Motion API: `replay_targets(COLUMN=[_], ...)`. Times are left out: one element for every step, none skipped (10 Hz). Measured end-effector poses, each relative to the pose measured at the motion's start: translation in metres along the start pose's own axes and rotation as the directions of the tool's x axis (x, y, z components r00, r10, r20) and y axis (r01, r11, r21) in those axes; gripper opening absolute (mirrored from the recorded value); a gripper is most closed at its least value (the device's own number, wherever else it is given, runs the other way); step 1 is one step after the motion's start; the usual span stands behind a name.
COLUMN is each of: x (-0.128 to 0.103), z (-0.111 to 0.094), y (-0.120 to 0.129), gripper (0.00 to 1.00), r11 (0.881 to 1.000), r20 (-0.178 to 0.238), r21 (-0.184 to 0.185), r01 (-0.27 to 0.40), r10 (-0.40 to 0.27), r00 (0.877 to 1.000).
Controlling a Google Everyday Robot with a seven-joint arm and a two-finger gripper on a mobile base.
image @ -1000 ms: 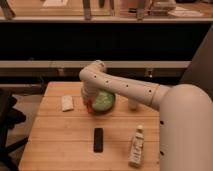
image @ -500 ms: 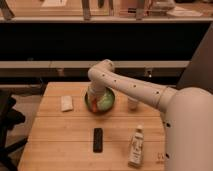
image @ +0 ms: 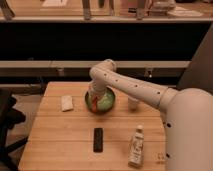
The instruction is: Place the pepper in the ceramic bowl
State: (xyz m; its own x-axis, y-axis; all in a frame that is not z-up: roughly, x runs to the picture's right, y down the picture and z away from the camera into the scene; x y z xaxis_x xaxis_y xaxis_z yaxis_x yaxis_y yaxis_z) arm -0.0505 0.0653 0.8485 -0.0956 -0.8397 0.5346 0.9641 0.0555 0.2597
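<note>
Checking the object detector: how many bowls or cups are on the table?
2. The ceramic bowl sits at table centre-back, with the hand and the pepper over its left side. A small white cup stands right of it. The arm may hide others.

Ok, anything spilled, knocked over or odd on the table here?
Nothing stands out. The gripper hangs over the ceramic bowl with the pepper at its tip. The bottle stands upright; nothing looks spilled on the table.

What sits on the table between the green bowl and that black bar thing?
Nothing: the camera view shows only bare wood between the ceramic bowl and the black bar. The claw hangs over the bowl with the pepper.
</note>
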Motion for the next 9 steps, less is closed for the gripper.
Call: replay_targets(x=[0.0, 0.002, 0.004, 0.004, 0.003, 0.003, 0.002, 0.002, 0.003], z=[0.0, 0.0, 0.0, 0.0, 0.001, 0.001, 0.001, 0.001, 0.001], y=[0.002, 0.006, 0.007, 0.007, 0.008, 0.01, 0.014, 0.015, 0.017], gripper=[0.01, 0.06, 0.08, 0.08, 0.11, 0.2, 0.31, 0.37, 0.48], r11=[1.0, 1.0, 1.0, 1.0, 1.0, 0.999, 0.999, 0.999, 0.999], r20=[-0.002, -0.004, -0.006, -0.007, -0.006, -0.008, -0.009, -0.01, -0.012], r21=[0.001, 0.003, 0.004, 0.005, 0.006, 0.007, 0.008, 0.009, 0.01], r01=[-0.007, -0.018, -0.026, -0.027, -0.03, -0.037, -0.044, -0.048, -0.053], r10=[0.007, 0.018, 0.026, 0.027, 0.03, 0.037, 0.044, 0.048, 0.053], r00=[1.0, 1.0, 1.0, 1.0, 1.0, 0.999, 0.999, 0.999, 0.999])
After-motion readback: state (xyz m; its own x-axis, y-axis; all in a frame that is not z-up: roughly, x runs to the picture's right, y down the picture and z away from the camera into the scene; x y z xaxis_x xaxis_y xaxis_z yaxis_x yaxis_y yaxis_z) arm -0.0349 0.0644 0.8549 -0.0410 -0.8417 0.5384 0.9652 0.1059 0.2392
